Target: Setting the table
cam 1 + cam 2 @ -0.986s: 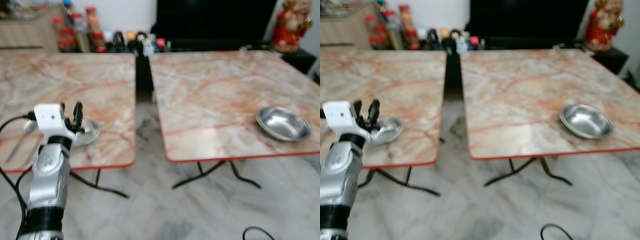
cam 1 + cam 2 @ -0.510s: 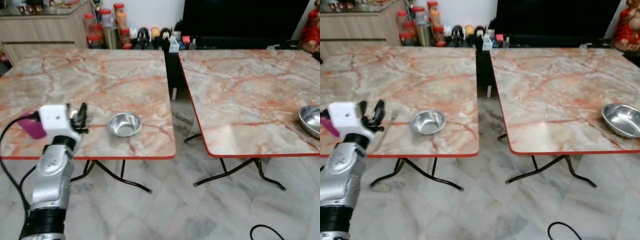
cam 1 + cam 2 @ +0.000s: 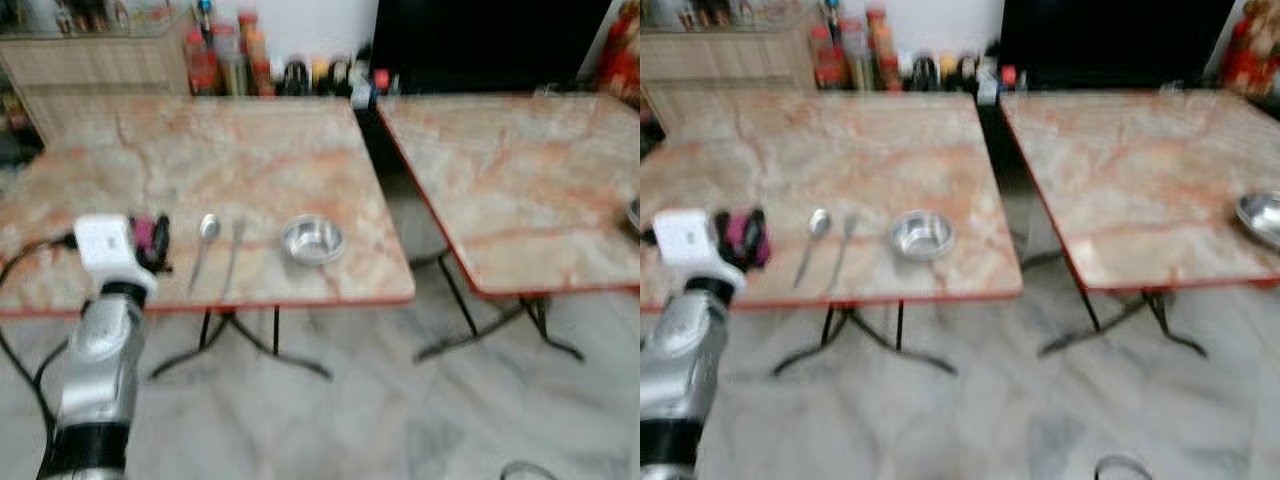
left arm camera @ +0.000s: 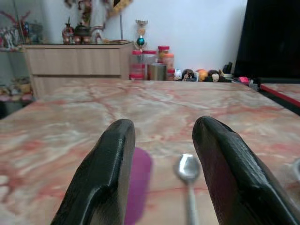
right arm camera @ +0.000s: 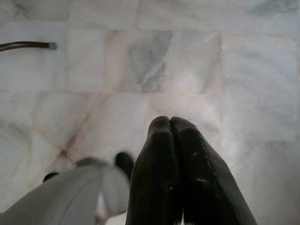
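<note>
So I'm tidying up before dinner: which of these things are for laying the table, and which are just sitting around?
For the table setting:
- small steel bowl
- spoon
- second utensil beside it, too blurred to name
- pink item by the left pincer
- larger steel bowl on the other table

Just around:
- jars
- red figurine
- cabinet

My left pincer (image 3: 158, 243) hovers at near edge of marble-patterned red-rimmed bench (image 3: 150, 160). Beside it: metal spoon (image 3: 203, 245), metal fork (image 3: 232, 258), small round steel bowl (image 3: 313, 239). Picture blurred.
</note>
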`<state>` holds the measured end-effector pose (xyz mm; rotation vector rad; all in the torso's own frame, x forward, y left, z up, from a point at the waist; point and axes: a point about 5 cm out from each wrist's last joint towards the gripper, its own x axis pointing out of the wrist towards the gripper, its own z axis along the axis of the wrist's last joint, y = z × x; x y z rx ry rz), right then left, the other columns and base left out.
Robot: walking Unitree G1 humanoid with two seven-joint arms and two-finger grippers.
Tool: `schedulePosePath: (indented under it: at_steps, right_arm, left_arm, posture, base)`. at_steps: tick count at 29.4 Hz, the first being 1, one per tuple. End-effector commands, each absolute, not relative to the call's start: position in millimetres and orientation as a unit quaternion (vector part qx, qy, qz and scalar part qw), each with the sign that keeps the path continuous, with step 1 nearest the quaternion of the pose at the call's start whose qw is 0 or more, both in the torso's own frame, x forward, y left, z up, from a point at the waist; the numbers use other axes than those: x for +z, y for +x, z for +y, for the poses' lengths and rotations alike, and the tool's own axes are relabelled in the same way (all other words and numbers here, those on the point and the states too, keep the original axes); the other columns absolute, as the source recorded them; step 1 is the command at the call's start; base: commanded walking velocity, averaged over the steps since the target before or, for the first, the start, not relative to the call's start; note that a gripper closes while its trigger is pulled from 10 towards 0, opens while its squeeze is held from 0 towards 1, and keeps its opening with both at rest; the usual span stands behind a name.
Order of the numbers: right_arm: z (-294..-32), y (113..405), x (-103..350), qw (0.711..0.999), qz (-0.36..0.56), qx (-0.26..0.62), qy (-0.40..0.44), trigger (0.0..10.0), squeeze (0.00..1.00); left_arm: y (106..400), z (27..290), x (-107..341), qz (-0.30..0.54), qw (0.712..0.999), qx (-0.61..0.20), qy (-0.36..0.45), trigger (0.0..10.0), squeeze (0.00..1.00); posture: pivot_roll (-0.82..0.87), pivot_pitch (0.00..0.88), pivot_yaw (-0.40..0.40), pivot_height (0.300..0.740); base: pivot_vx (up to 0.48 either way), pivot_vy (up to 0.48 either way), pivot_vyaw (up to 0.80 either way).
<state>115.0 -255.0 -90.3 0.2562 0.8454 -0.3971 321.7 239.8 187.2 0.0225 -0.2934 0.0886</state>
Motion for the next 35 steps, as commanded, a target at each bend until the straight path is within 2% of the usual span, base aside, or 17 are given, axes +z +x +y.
schedulePosePath:
  at_steps: [1, 5, 14, 20, 27, 33, 35]
  right_arm:
    - [-262.8, 109.6, -89.6, 0.881, 0.409, -0.203, 0.124, 10.0, 0.00]
    - [-265.6, 108.3, -89.4, 0.879, 0.412, -0.205, 0.124, 10.0, 0.00]
    - [-267.7, 109.3, -89.8, 0.871, 0.426, -0.210, 0.126, 10.0, 0.00]
    - [-253.4, 120.9, -91.3, 0.873, 0.424, -0.202, 0.128, 10.0, 0.00]
    - [-253.5, 123.3, -90.5, 0.875, 0.422, -0.202, 0.128, 10.0, 0.00]
    - [-263.5, 118.1, -88.8, 0.874, 0.420, -0.208, 0.128, 10.0, 0.00]
    - [-270.0, 112.7, -88.1, 0.873, 0.421, -0.212, 0.129, 10.0, 0.00]
  left_arm:
    - [321.3, 235.9, 179.8, -0.136, 0.990, 0.038, 0.011, 10.0, 0.00]
    - [319.6, 237.4, 173.8, -0.128, 0.991, 0.042, 0.011, 10.0, 0.00]
    - [305.5, 253.2, 121.8, -0.049, 0.996, 0.074, 0.014, 10.0, 0.00]
    - [285.7, 263.4, 72.1, 0.040, 0.995, 0.091, 0.010, 10.0, 0.00]
    - [272.1, 259.8, 33.5, 0.128, 0.988, 0.082, 0.007, 10.0, 0.00]
    - [266.8, 254.3, 16.6, 0.165, 0.984, 0.069, -0.006, 10.0, 0.00]
    - [259.0, 250.1, -0.3, 0.210, 0.976, 0.062, -0.006, 10.0, 0.00]
  posture:
    - [0.00, 0.082, -0.020, 0.740]
    - [0.00, 0.080, -0.020, 0.740]
    - [0.01, 0.073, -0.019, 0.740]
    - [0.01, 0.084, -0.022, 0.740]
    - [0.00, 0.082, -0.020, 0.740]
    - [0.01, 0.083, -0.021, 0.740]
    - [0.00, 0.083, -0.019, 0.740]
  base:
    - [0.000, 0.379, 0.00]
    - [0.000, 0.356, 0.00]
    - [0.000, 0.000, 0.00]
    - [0.000, 0.000, 0.00]
    - [0.000, 0.000, 0.00]
    - [0.000, 0.000, 0.00]
    - [0.000, 0.000, 0.00]
